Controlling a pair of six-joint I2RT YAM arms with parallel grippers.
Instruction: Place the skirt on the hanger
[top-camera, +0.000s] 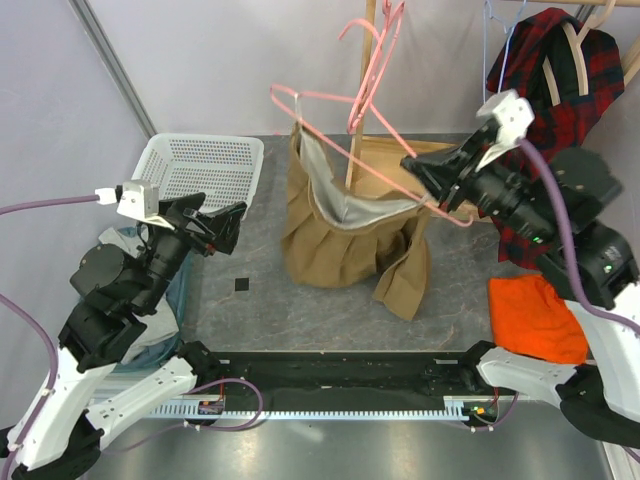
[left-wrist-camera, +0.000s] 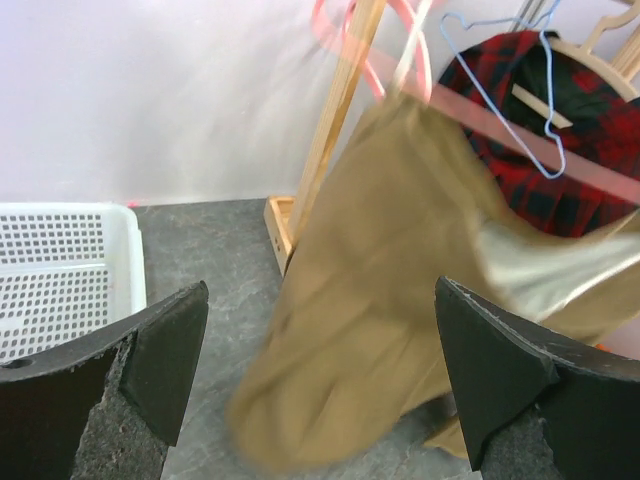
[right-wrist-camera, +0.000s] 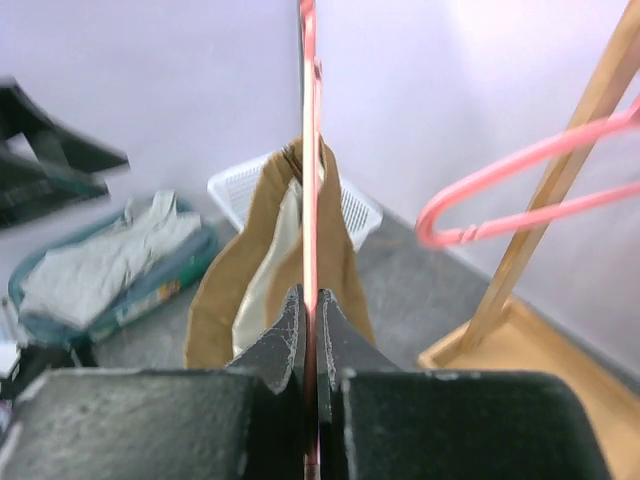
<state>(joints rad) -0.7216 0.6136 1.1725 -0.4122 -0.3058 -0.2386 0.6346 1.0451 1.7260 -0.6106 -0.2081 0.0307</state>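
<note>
Left of frame, the left gripper (top-camera: 228, 227) hangs released and empty beside a white basket (top-camera: 205, 165). At centre, the tan skirt (top-camera: 340, 240) drapes from the pink hanger (right-wrist-camera: 310, 180), whose wire the right gripper (top-camera: 425, 172) clenches at right.

Pale lilac walls (top-camera: 200, 60) back a grey mottled table (top-camera: 250, 320) and wooden rack (left-wrist-camera: 330, 130).
</note>
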